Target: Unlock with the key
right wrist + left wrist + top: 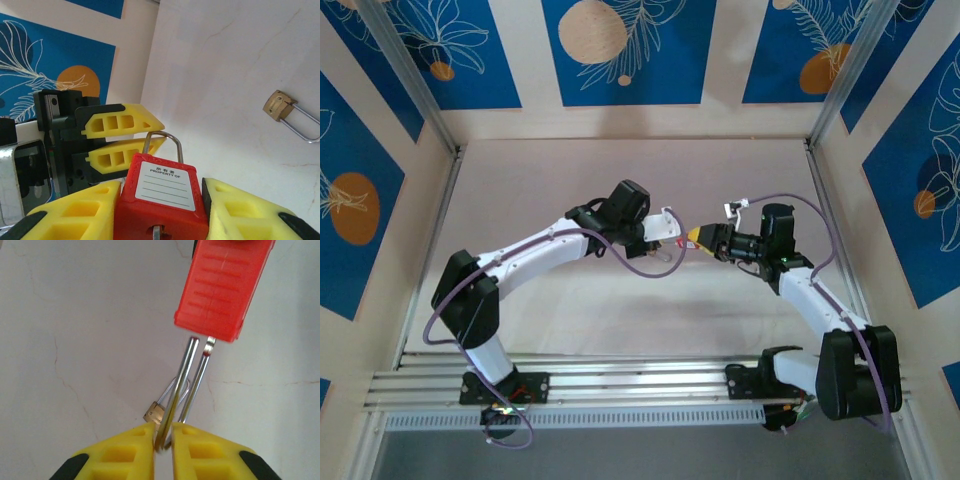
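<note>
Item one, my left gripper [163,435]: yellow fingers close together, pinching the steel shackle [181,377] of the red padlock [150,215] near its bend; item two, that shackle: one leg enters the red body, the other ends just beside it with a notched tip showing; item three, the red padlock: white label [166,186] reading "PROPERTY OF" under a line of Chinese characters, blank ruled lines below; item four, the key [157,233]: a small silvery stub in the slot on the padlock's underside, between my right fingers, mostly cut off at the frame edge; item five, my right gripper [161,184]: clamped on the red body from both sides; item six, brass padlock [279,105]: lying on the table [225,60], well apart, long shackle, no writing legible.
</note>
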Tool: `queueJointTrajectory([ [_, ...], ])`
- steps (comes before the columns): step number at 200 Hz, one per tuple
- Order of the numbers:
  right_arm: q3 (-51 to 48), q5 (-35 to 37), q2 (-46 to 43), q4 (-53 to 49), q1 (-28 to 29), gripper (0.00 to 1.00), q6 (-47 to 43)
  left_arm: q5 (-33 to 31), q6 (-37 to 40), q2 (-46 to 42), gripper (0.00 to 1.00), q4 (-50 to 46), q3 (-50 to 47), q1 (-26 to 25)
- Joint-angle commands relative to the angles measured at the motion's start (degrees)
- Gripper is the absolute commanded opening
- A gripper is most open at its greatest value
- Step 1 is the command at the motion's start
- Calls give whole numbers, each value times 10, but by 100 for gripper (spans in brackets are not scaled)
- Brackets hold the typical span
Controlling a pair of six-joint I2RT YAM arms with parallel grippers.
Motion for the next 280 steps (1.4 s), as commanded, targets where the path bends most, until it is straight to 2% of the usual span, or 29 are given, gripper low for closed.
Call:
queueJointTrajectory([
  [1, -8, -12, -10, 4, -3, 27, -2, -13, -4, -15, 16, 0, -8, 8],
  [61, 1, -13, -6, 2, 0, 27, 0, -17, -10, -26, 23, 2, -12, 8],
  [72, 4, -9, -8, -1, 0, 27, 0, -20, -14, -33, 31, 7, -16, 8],
  [87, 5, -8, -7, 4, 3, 27, 6, -28, -23, -43, 50, 18, -24, 8],
  [116, 9, -8, -6, 5, 12, 27, 10, -71, -45, -67, 60, 98, -77, 8],
  [181, 17, -29, -2, -2, 21, 27, 14, -120, -81, -85, 63, 184, -124, 8],
  [232, 21, -15, -10, -39, 46, 27, -16, -157, -111, -65, 63, 173, -61, 23],
  [255, 21, -10, -10, -38, 48, 27, -13, -141, -123, -49, 63, 152, -39, 23],
  [280, 21, -4, -8, -34, 48, 27, -6, -113, -142, -64, 64, 171, -65, 19],
])
